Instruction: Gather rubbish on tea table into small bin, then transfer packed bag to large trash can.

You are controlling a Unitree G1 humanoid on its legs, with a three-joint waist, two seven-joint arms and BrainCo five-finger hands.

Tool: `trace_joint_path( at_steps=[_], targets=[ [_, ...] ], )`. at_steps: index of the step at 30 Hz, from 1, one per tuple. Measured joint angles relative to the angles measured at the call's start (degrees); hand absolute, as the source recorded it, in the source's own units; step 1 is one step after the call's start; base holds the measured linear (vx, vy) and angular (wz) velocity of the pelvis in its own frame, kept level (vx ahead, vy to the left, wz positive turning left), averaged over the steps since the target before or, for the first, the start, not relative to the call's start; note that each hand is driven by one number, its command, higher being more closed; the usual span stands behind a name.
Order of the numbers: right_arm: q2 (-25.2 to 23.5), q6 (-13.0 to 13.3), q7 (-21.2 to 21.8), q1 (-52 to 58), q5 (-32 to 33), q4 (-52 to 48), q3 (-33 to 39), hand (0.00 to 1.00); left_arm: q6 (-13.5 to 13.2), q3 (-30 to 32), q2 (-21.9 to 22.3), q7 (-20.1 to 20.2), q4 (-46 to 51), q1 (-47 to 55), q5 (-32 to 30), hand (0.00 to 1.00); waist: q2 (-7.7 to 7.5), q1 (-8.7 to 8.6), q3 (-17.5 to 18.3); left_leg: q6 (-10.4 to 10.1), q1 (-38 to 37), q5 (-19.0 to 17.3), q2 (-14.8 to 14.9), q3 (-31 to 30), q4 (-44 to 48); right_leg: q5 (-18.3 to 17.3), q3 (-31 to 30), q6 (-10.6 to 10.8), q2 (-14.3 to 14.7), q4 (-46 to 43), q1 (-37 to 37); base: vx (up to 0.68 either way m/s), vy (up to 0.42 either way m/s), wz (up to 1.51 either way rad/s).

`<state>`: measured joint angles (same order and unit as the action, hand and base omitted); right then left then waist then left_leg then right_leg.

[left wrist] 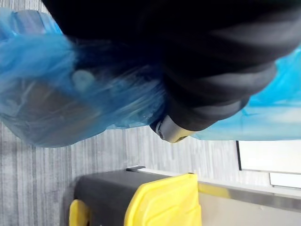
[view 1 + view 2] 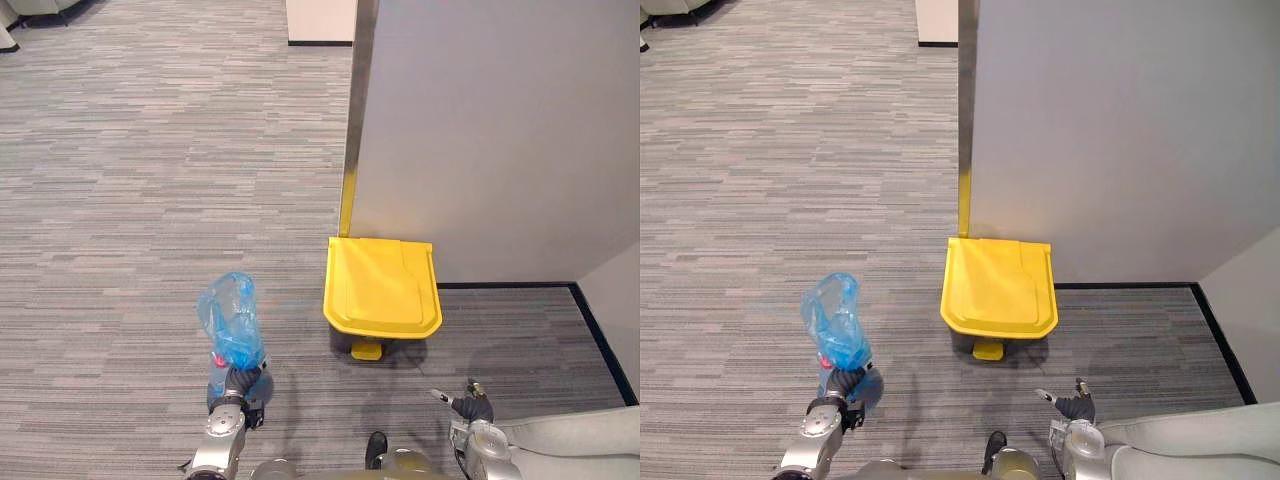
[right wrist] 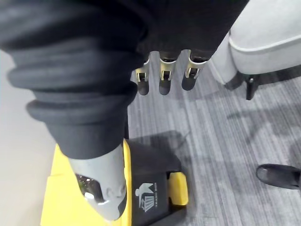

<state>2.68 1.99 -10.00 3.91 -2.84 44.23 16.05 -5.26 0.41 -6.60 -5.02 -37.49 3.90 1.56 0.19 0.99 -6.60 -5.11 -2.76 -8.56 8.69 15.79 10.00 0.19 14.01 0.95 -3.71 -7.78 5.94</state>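
Note:
A blue plastic bag (image 2: 229, 318) with rubbish inside is held above the carpet, and my left hand (image 2: 240, 386) is shut on its gathered end. In the left wrist view the blue bag (image 1: 56, 94) bulges past the dark cover of the hand (image 1: 197, 61). The large trash can (image 2: 382, 286) has a closed yellow lid and a yellow pedal (image 2: 366, 349). It stands against the grey wall, to the right of the bag. My right hand (image 2: 468, 405) hovers low in front of the can, right of the pedal. Its fingers (image 3: 164, 76) hang relaxed and hold nothing.
A tall grey wall panel (image 2: 500, 130) with a metal edge post (image 2: 352, 150) rises behind the can. A light grey seat (image 2: 585, 432) sits at the lower right, beside my right arm. Grey striped carpet (image 2: 150, 150) stretches off to the left and far side.

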Motion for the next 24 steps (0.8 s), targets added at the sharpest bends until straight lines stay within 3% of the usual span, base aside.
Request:
trace_joint_path(
  at_steps=[7,16,24],
  targets=[
    [0.1,0.0,0.0,0.0,0.0,2.4,-0.2,0.00,0.0,-0.3,-0.2,0.0,-3.8,0.8,0.0,1.00,-0.51,-0.11,0.3,0.2,0.3,1.0,-1.0,0.0,-2.6,4.7,-1.5,0.4,0.5,5.9,-0.7,-0.16,-0.006,-0.08],
    [1.7,0.0,0.0,0.2,0.0,2.8,-0.1,0.00,0.0,-0.1,0.0,0.0,-5.3,1.6,0.0,1.00,-0.69,-0.17,0.4,-0.1,0.7,0.9,-1.8,-3.2,-4.2,5.3,-3.1,0.6,1.1,8.1,-0.6,-0.05,-0.009,-0.03],
    [2.4,0.0,0.0,-1.7,0.0,4.0,-0.1,0.00,0.0,1.6,-0.3,-0.3,-5.4,1.8,0.0,1.00,-0.74,-0.02,0.4,0.4,-0.3,0.2,-1.8,-1.4,-3.5,5.5,-5.0,0.7,1.6,7.5,-0.6,0.08,0.030,-0.10]
  ],
)
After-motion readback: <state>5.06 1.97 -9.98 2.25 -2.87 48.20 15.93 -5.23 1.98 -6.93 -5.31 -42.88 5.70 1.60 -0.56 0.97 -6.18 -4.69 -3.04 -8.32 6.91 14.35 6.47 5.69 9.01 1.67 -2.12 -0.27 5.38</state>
